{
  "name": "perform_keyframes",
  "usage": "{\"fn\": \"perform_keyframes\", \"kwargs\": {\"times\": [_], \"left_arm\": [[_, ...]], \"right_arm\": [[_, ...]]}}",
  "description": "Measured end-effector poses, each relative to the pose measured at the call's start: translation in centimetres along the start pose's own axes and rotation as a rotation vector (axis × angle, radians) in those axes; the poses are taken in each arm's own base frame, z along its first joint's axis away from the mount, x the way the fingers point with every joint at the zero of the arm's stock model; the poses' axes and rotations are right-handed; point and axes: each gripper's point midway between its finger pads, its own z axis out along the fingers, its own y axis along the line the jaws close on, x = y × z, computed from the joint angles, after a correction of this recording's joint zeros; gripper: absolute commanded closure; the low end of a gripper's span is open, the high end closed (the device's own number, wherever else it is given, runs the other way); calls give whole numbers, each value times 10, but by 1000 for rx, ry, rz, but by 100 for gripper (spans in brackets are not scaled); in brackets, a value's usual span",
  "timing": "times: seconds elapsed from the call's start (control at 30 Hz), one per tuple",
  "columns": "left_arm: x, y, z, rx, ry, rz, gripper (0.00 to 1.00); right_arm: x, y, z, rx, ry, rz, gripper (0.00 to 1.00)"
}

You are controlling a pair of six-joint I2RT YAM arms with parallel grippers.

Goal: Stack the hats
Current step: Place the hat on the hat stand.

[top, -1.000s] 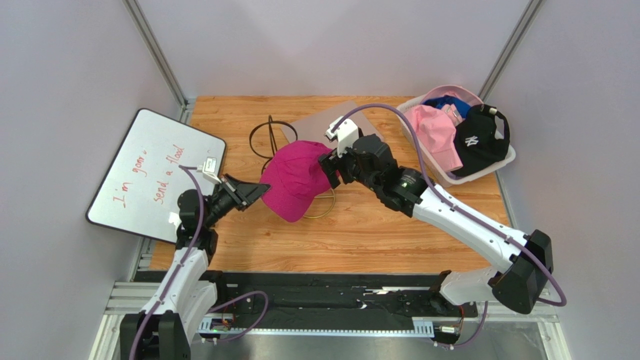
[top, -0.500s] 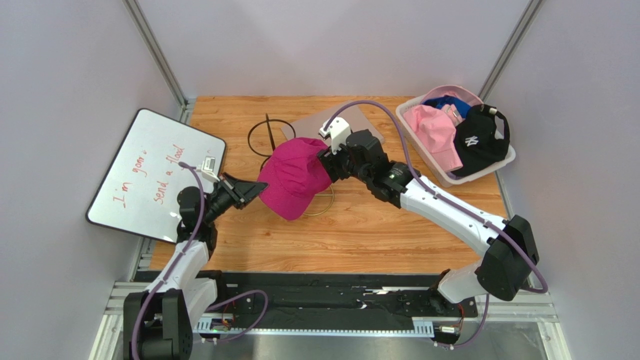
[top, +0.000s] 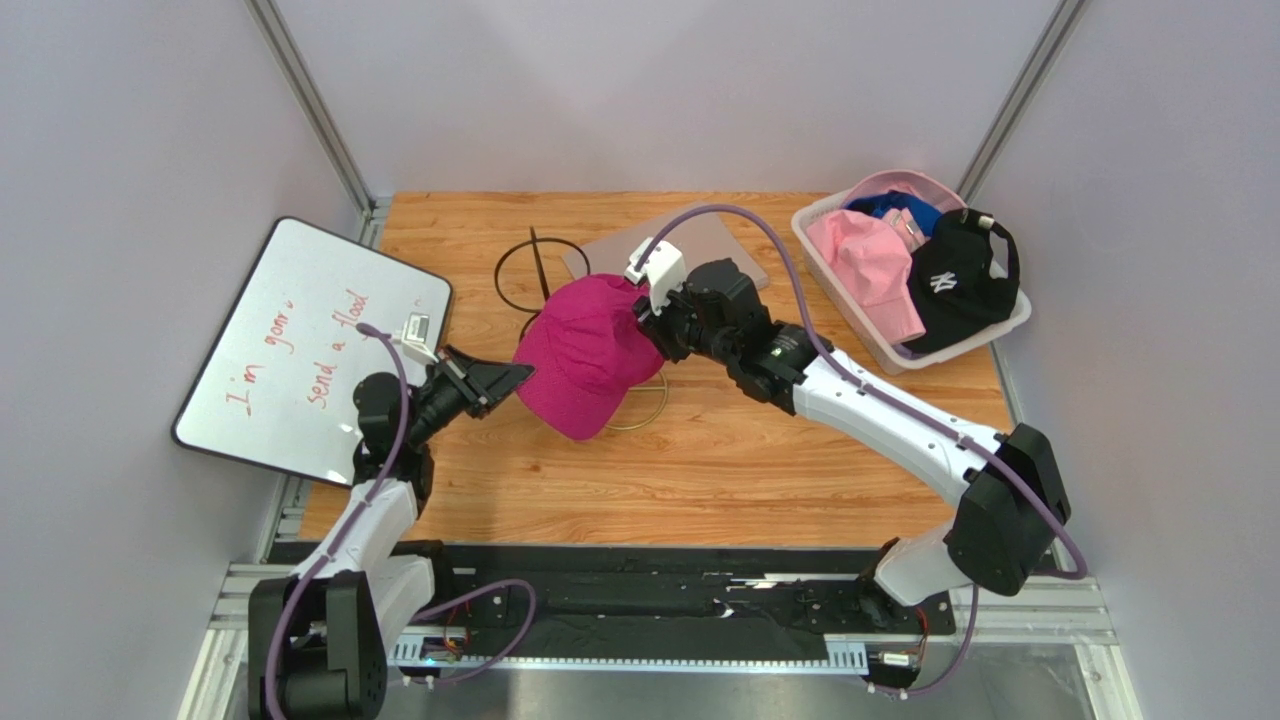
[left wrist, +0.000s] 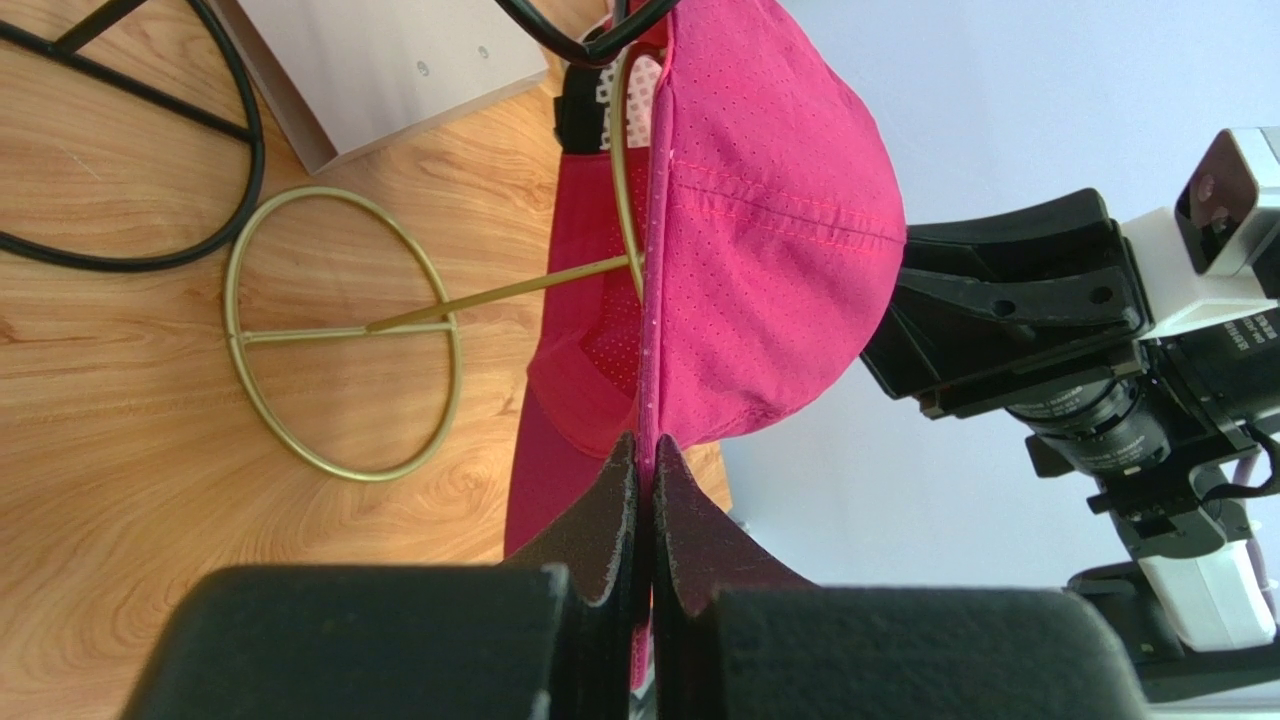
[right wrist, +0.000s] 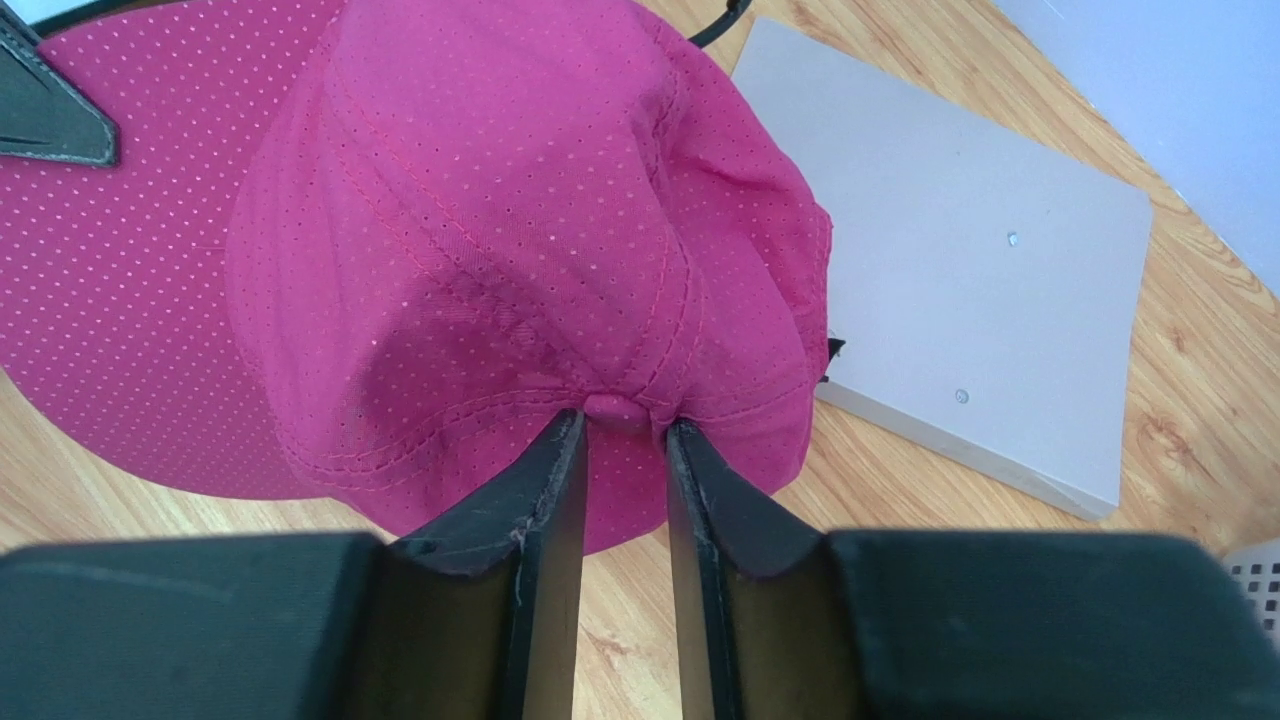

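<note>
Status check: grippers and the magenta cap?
Left gripper shut on magenta cap brim. Right gripper shut on its crown button. Cap held between both; gold wire frame reaches up inside it.

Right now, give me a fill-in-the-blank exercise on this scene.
1. The left gripper is shut on the magenta cap at its ____.
2. The right gripper pinches the ____ atop that cap's crown.
3. A ____-coloured wire frame reaches up into the cap.
4. The black cap hangs over the rim of the white ____.
Missing words: brim; button; gold; basket.
</note>
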Motion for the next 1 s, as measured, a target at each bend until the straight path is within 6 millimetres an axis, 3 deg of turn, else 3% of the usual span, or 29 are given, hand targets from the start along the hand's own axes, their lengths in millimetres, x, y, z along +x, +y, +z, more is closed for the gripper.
{"fn": "perform_keyframes", "kwargs": {"times": [0.1,0.17,0.2,0.23,0.5,0.83,0.87,0.93,0.97,1.0], "left_arm": [[0,2,0,-4,2,-4,100],[0,3,1,-7,4,-8,100],[1,3,1,-8,4,-9,100],[1,4,1,-9,5,-10,100],[1,4,1,-9,7,-6,100],[-1,3,0,-9,-3,-3,100],[-1,3,0,-8,-4,-5,100],[-2,2,0,-3,-5,-9,100],[-2,1,0,0,-7,-10,100],[-3,0,0,2,-10,-12,100]], "right_arm": [[5,1,5,-3,14,-7,75],[10,1,9,-6,30,-13,87],[12,1,11,-7,35,-18,98],[15,1,12,-5,42,-21,100],[14,-4,11,21,56,-28,100],[-17,-13,-4,54,0,-30,100],[-19,-14,-5,54,-3,-30,97],[-24,-15,-7,56,-8,-29,83],[-24,-15,-7,56,-10,-25,73],[-24,-14,-7,54,-7,-23,52]]}}
